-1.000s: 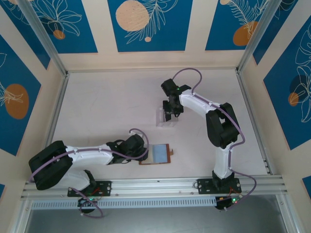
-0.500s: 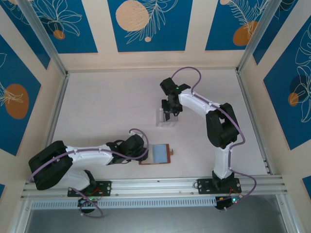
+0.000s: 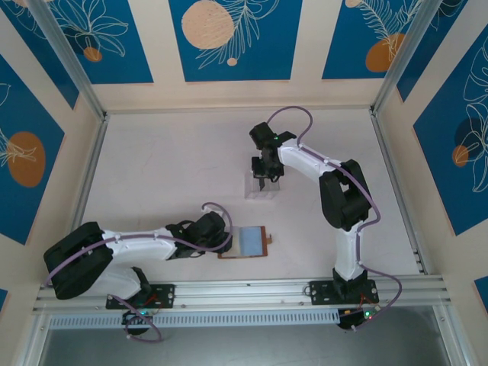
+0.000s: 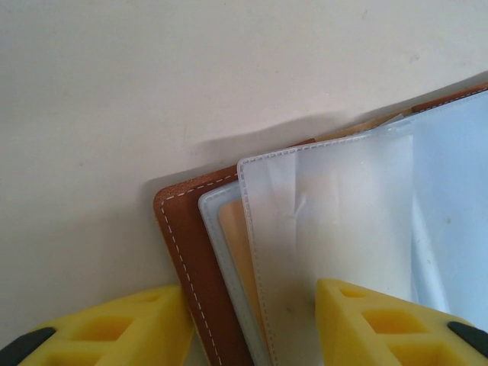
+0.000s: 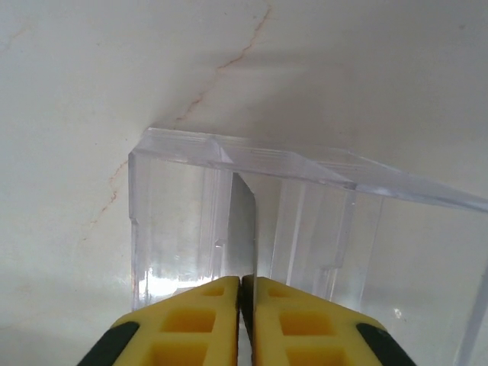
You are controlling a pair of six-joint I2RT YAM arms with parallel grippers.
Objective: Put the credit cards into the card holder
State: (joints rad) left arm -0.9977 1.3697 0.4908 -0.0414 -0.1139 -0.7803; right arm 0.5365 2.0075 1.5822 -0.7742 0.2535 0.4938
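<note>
Nudged left since prev. frame: right gripper, pinched on dark credit card edge in clear stand. Open card holder flat nr front, under half-spread left gripper. Est.: pickup stage; insertion pending.

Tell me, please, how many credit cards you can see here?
1 for certain: a thin card stands edge-on in the clear stand, pinched by the right gripper. A pale tan sheet in a pocket of the card holder may be a second; others may be hidden.
</note>
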